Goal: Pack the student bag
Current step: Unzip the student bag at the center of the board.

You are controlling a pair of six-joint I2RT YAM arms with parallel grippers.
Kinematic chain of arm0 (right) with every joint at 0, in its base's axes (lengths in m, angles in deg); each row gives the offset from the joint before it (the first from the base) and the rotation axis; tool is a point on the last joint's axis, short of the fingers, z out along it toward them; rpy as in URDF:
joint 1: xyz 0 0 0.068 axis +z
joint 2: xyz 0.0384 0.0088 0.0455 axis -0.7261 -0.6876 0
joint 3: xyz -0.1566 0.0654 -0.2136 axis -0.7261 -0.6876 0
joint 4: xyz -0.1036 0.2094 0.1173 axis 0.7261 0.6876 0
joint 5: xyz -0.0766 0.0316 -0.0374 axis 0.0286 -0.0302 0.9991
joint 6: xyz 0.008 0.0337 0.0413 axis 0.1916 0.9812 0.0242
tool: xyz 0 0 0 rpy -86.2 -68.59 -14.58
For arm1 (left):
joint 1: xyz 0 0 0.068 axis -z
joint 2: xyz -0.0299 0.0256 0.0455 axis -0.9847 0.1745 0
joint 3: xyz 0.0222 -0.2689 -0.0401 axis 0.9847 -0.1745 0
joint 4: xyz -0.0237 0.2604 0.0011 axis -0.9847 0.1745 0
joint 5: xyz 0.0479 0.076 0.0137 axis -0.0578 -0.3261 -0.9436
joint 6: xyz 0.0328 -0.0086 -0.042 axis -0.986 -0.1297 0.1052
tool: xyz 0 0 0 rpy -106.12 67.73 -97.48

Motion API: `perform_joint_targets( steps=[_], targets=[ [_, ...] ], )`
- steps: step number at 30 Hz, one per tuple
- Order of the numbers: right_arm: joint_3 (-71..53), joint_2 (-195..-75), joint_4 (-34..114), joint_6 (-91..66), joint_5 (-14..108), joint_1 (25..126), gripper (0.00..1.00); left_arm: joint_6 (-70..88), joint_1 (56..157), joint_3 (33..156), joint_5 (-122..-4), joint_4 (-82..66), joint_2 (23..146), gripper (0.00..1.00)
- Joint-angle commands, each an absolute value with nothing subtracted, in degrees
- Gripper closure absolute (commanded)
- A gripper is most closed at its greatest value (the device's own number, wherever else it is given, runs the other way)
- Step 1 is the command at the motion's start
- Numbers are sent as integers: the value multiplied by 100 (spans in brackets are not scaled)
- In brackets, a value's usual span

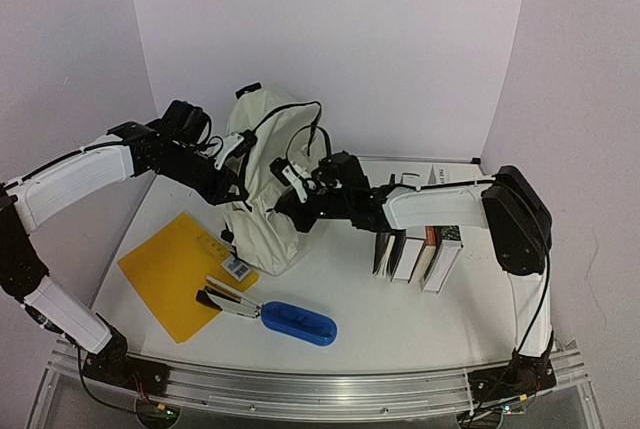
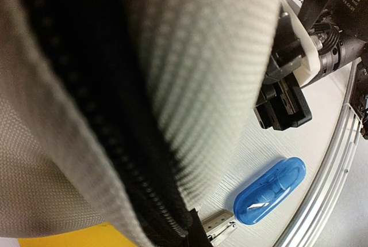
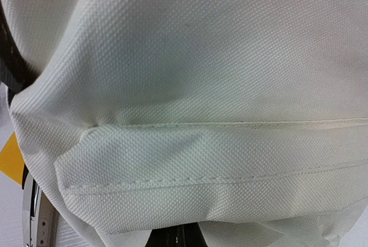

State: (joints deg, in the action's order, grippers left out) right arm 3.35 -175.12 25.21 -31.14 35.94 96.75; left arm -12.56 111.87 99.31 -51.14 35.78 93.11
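Observation:
The student bag (image 1: 262, 184), cream fabric with black straps, stands upright at the table's middle. My left gripper (image 1: 236, 191) is at its left side, and my right gripper (image 1: 287, 202) presses on its right side. In the left wrist view the bag's cream fabric (image 2: 195, 57) and black zipper trim (image 2: 115, 143) fill the frame and run into my jaws at the bottom edge, which look shut on the zipper edge. In the right wrist view the bag's seamed fabric (image 3: 190, 160) covers my jaws, which look shut on a fold. The right gripper also shows in the left wrist view (image 2: 284, 106).
A yellow folder (image 1: 178, 271) lies front left with a stapler (image 1: 228, 299) on its near corner. A blue case (image 1: 298, 321) lies beside it and also shows in the left wrist view (image 2: 270, 192). Several books (image 1: 420, 249) stand to the right.

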Motion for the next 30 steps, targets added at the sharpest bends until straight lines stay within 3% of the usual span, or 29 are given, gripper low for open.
perform_joint_targets(
  steps=[1,9,20,30],
  targets=[
    [164,-17268,1862,-2799,4130,9719,100,-1277,11194,9848,-5123,3532,9051,100],
    [-120,-17072,1277,-2254,6093,9717,100,-1318,11194,9809,-5319,3539,9022,100],
    [256,-17260,1297,-2180,7232,9619,100,-1335,11194,9770,-5435,3543,8981,100],
    [1179,-17899,2132,-1437,6551,8756,100,-1335,11194,9750,-5412,3531,8936,100]
  ],
)
